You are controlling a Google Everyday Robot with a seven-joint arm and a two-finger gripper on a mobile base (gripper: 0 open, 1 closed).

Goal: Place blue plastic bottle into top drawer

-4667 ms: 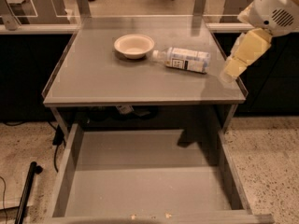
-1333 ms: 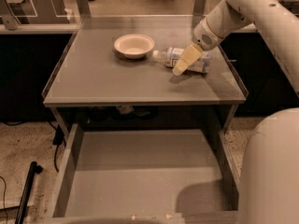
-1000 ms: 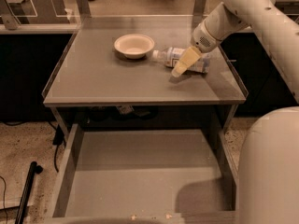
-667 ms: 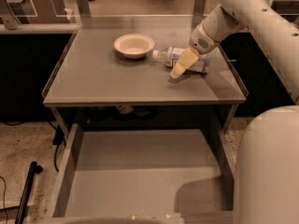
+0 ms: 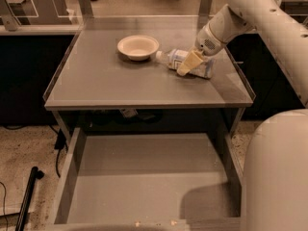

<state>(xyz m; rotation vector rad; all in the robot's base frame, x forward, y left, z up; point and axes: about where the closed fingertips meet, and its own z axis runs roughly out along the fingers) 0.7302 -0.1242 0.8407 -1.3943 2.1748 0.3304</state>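
The blue plastic bottle [image 5: 204, 69] lies on its side on the grey table top [image 5: 106, 83], white cap toward the cream bowl [image 5: 138, 46]. My gripper [image 5: 186, 66] reaches down from the right and sits over the bottle's middle, covering part of its label. The top drawer [image 5: 144, 177] is pulled out below the table's front edge; nothing shows inside it.
My white arm [image 5: 255, 13] crosses the table's right rear corner. The robot's white body [image 5: 276, 172] fills the lower right, beside the drawer's right wall. A black pole [image 5: 26, 198] and cables lie on the floor at the left. Low rails edge the table's sides.
My gripper has moved from off the table's right edge leftward onto the bottle. Over the last second it has stayed almost still. The bottle has shifted and turned slightly; the bowl has not moved.
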